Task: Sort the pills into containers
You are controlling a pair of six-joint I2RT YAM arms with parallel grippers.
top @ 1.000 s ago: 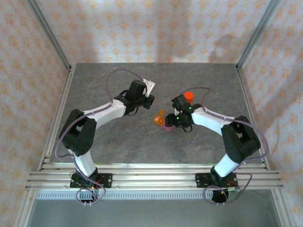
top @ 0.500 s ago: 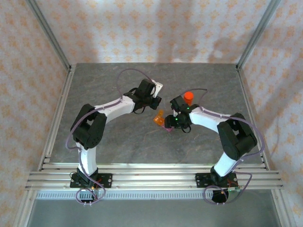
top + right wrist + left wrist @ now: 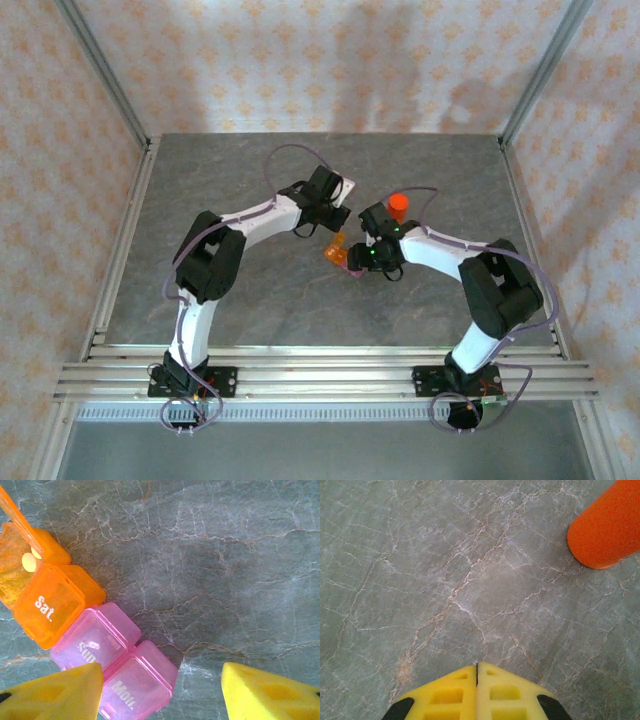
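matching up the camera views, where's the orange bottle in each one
top external: the orange bottle sits right of centre, just beyond the right arm's wrist.
left wrist: the bottle is in the upper right corner, cut by the frame edge, ahead of the shut left pincer.
shared landmark: the grey veined table, which lies under everything in all three views.

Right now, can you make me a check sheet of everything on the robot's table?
Surface: grey marbled table, no spills seen.
Job's things: orange containers and pink containers side by side, touching; one orange lid up, pale pill inside.
Clutter: orange bottle just beyond the left tool.
Tools: left tool shut, empty; right tool open, holding nothing, over the pink containers.
Cables: purple cables loop along both arms.
Surroundings: patterned walls, metal rails at the near edge.
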